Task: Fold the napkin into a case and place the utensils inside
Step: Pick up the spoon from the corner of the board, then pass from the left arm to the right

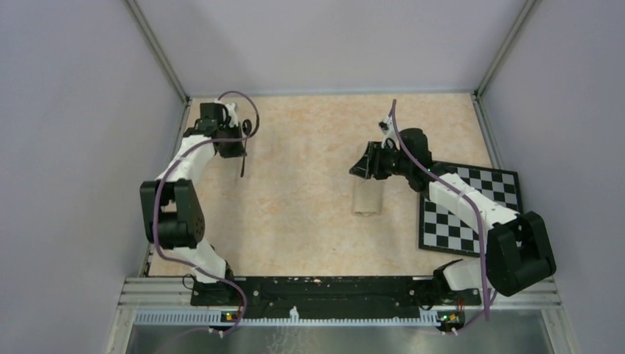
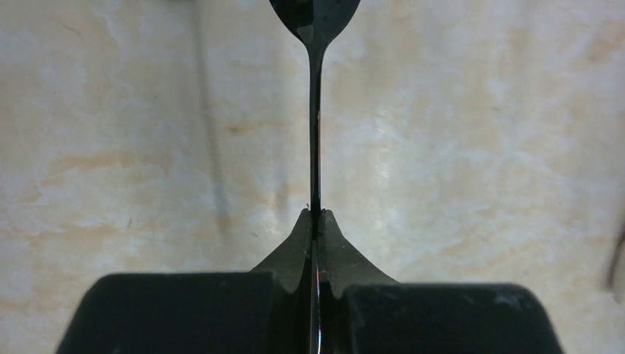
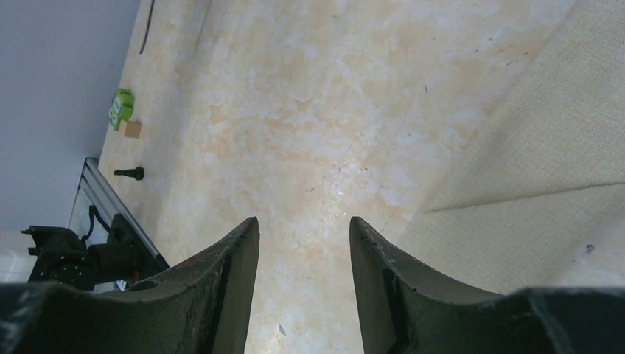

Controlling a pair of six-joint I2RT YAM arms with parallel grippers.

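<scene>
Tabletop point(image 1: 309, 243) of mottled beige carries the napkin point(image 1: 368, 199) right of centre, folded into a narrow oblong case that runs from near to far. The right gripper point(image 1: 362, 168) hovers at the far end of this cloth. In the right wrist view its fingers point(image 3: 228, 287) stand apart with nothing between them, bare table showing through the gap, and the woven cloth point(image 3: 545, 147) fills the right side of the view, crossed by a fold line. A black-and-white checkerboard point(image 1: 472, 210) lies flat at the right edge of the table, partly under the right arm. Well apart, at the far left, the left gripper point(image 1: 241, 153) is pressed together on the handle of the black spoon point(image 1: 241, 167), which hangs below it as a thin dark line. The left wrist view shows the grip plainly: both fingers point(image 2: 298, 247) meet on the slim handle point(image 2: 315, 133), and the round bowl point(image 2: 315, 15) points away from the gripper at the top edge, above the table.
</scene>
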